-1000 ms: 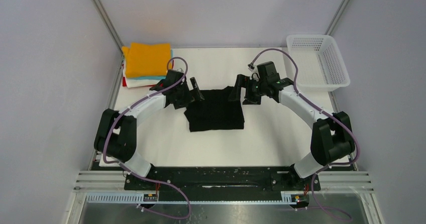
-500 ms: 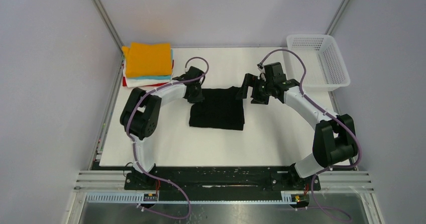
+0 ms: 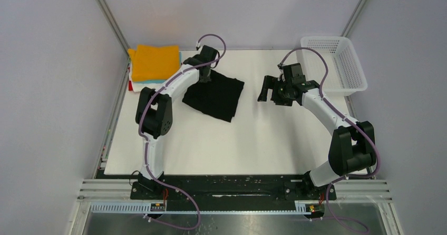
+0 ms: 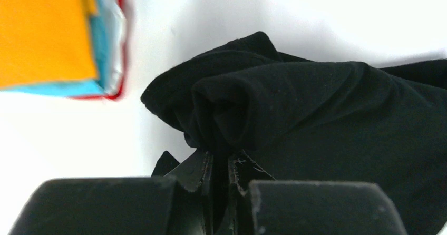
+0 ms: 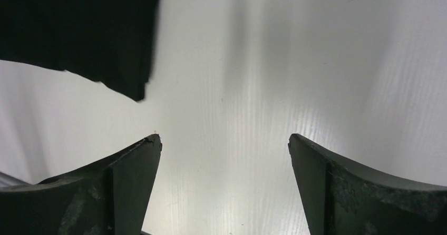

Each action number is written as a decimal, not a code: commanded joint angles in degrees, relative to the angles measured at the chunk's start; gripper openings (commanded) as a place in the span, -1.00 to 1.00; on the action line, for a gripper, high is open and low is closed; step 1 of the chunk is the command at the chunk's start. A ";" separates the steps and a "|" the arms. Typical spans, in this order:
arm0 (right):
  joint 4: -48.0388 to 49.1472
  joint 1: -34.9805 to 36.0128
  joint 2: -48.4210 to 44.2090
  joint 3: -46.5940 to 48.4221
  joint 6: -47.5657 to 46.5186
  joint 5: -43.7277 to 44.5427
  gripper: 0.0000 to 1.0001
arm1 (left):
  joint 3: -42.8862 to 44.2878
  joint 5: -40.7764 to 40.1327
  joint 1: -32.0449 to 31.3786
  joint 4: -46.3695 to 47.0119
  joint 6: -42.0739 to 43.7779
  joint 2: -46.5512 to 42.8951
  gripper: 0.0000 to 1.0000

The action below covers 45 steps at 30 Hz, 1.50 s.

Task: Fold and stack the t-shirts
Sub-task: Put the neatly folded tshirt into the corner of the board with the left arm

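Observation:
A folded black t-shirt [image 3: 215,96] lies on the white table, left of centre. My left gripper [image 3: 206,77] is at its far left corner, shut on a pinch of the black cloth [image 4: 274,114], which bunches up just ahead of the fingertips [image 4: 220,164]. A stack of folded shirts sits at the far left, orange [image 3: 154,61] on top with teal, white and red edges below; it also shows in the left wrist view [image 4: 47,32]. My right gripper [image 3: 262,94] hovers open and empty to the right of the black shirt, whose edge shows at the top left of its view [image 5: 79,29].
A white plastic mesh basket [image 3: 336,64] stands at the far right corner. The white table [image 3: 237,145] spreads bare in front of both arms. Metal frame rails run along the near edge and the left side.

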 commanded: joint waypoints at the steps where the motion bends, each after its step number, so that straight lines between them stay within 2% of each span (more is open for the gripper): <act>1: -1.62 -0.78 -1.74 2.16 -3.78 6.40 0.99 | 8.26 -6.85 2.79 -1.30 8.95 0.74 -1.00; 9: -1.88 -1.51 -0.67 1.91 -5.06 8.13 0.99 | 17.33 -11.58 7.32 2.35 22.61 2.68 -1.00; 17: -2.51 -1.72 1.34 3.30 -6.48 10.17 0.99 | 27.53 -9.03 11.42 2.90 30.58 5.43 -1.00; 32: -2.80 -2.87 2.80 3.92 -6.56 10.65 0.99 | 34.30 -3.98 11.86 -0.79 28.40 0.11 -1.00; 41: -3.14 -3.22 3.81 4.76 -6.49 10.35 0.99 | 34.87 -0.37 11.83 -3.38 26.53 -4.19 -1.00; 45: -3.62 -3.33 4.22 5.20 -6.11 9.19 0.99 | 36.64 -2.64 11.81 -3.93 27.26 -4.33 -1.00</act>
